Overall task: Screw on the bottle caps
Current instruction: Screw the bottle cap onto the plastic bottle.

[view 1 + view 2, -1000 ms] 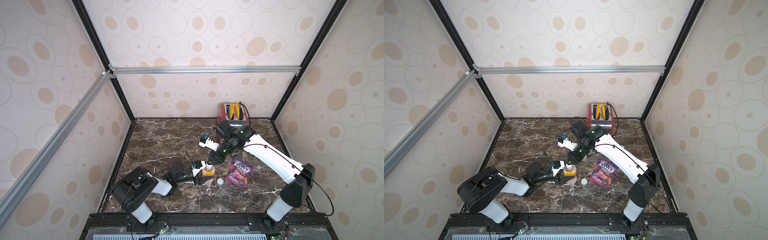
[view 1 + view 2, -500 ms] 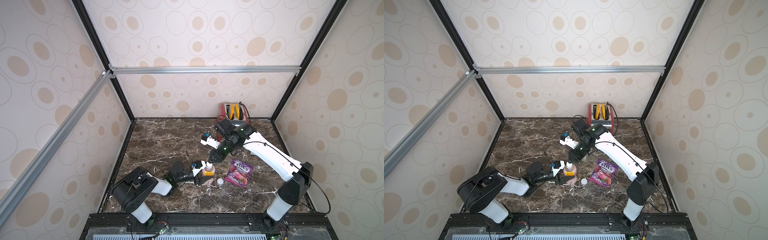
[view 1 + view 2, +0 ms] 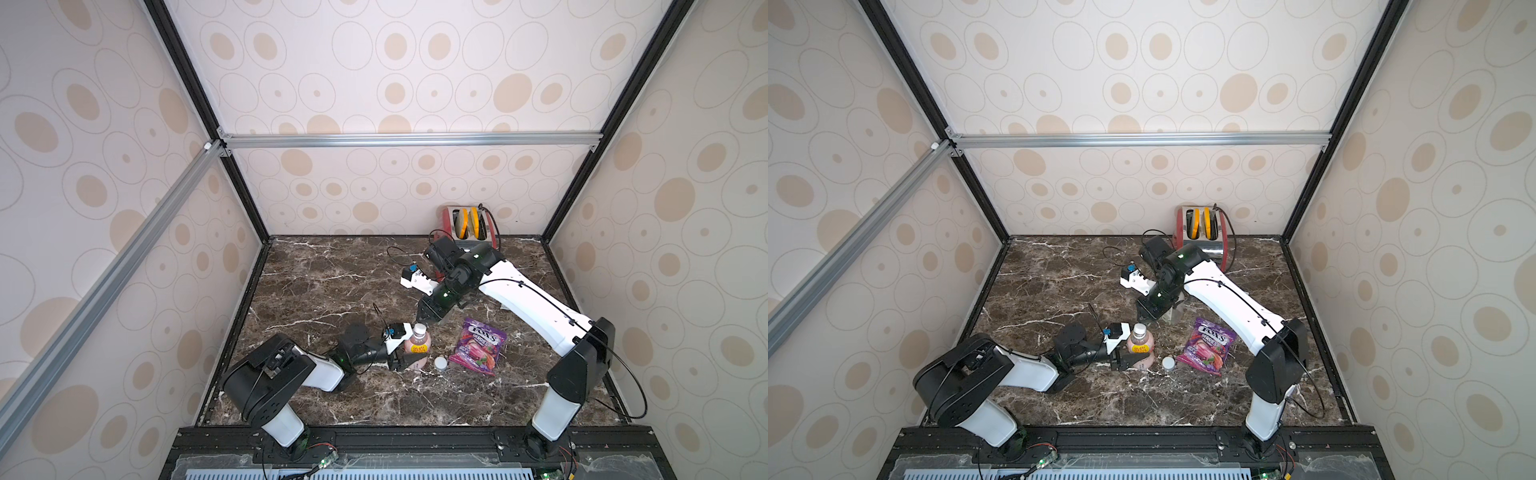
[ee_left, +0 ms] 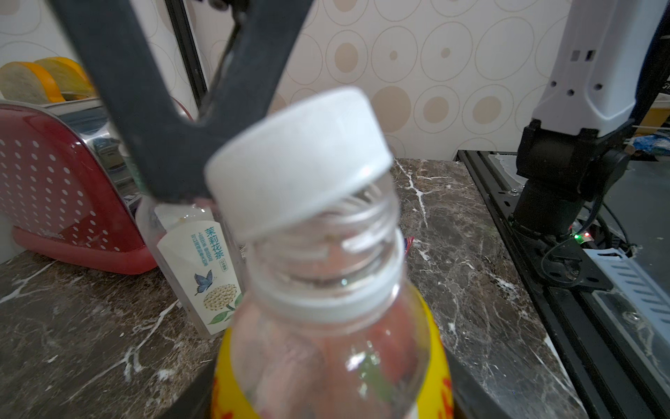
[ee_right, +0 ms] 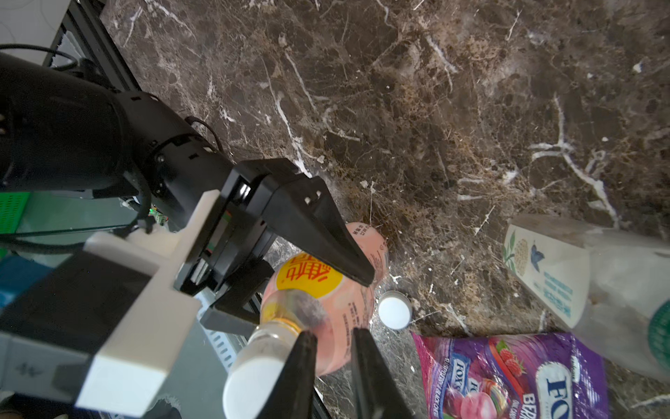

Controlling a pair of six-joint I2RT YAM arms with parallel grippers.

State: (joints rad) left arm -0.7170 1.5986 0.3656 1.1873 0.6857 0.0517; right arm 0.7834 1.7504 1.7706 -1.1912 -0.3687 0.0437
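The pink bottle (image 3: 417,349) (image 3: 1140,347) with the yellow-red label stands upright, and my left gripper (image 3: 409,357) is shut on its body. A white bottle cap (image 4: 297,159) sits tilted on its threaded neck. My right gripper (image 5: 333,332) hangs just above and behind that cap (image 3: 420,329), slightly open, with nothing between its fingers (image 4: 163,109). A second white cap (image 3: 441,363) (image 5: 394,309) lies on the table beside the pink bottle. The clear bottle (image 4: 203,268) (image 5: 544,275) with the white-green label stands behind it, under my right arm.
A purple candy bag (image 3: 478,347) (image 3: 1206,347) lies right of the loose cap. A red toaster (image 3: 467,224) (image 3: 1200,226) stands at the back wall. The dark marble table (image 3: 332,282) stretches to the left and front.
My right gripper has moved a little back from the pink bottle's top, leaving the cap on the neck. The left gripper and bottle have stayed put.
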